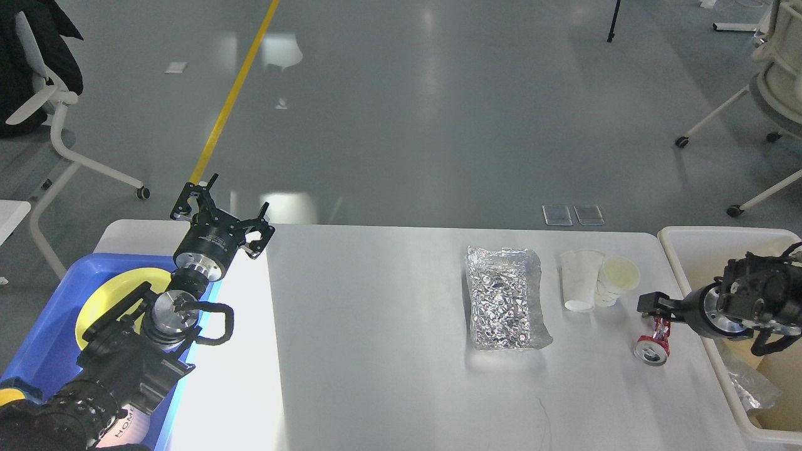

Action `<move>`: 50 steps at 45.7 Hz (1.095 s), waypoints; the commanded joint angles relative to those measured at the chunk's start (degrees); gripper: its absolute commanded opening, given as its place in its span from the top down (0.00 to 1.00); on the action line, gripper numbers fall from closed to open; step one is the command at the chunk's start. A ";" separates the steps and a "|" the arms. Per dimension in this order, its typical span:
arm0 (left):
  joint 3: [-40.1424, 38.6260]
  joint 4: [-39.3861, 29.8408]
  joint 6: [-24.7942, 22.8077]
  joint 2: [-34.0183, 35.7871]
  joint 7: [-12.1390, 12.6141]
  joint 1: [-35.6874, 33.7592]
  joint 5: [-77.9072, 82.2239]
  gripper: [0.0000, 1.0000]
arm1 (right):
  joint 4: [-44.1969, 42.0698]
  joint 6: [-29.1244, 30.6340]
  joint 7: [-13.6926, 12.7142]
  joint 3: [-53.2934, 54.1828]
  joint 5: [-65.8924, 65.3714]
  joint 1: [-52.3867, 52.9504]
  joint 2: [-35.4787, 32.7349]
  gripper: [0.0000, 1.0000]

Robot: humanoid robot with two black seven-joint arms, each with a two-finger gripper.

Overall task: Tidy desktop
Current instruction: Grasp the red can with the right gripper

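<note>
Your surface (388, 351), the desktop, spreads across the foreground and is only partly tidied: a foil bag (505, 307), two cups (592, 279) and a crushed red can (653, 341) remain. Your left claw (219, 210) hovers spread, empty. Your right claw (655, 307) sits at the can; its grip is unclear, seen end-on.

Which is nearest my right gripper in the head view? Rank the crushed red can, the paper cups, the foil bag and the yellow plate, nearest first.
From the right gripper:
1. Crushed red can, just below its tip.
2. Paper cups, up and to its left.
3. Foil bag, mid-table.
4. Yellow plate, in the blue tray at far left.
</note>
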 commanded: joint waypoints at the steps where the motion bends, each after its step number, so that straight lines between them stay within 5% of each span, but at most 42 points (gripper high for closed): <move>1: 0.03 0.00 -0.01 0.00 0.00 0.00 0.00 0.02 | -0.56 -1.73 0.00 1.83 0.04 -2.39 0.11 0.00; 43: -0.06 0.00 -0.01 0.00 0.00 0.00 0.00 0.02 | -6.71 -2.97 0.00 5.43 0.56 -10.92 3.36 0.03; 47: 0.03 0.00 -0.01 0.00 0.00 0.00 0.00 0.02 | -6.80 -3.05 0.08 5.43 0.56 -11.01 3.36 0.16; 50: 0.03 0.00 -0.01 0.00 0.00 0.00 0.00 0.02 | -6.80 -2.88 0.08 5.35 0.56 -10.92 3.36 0.44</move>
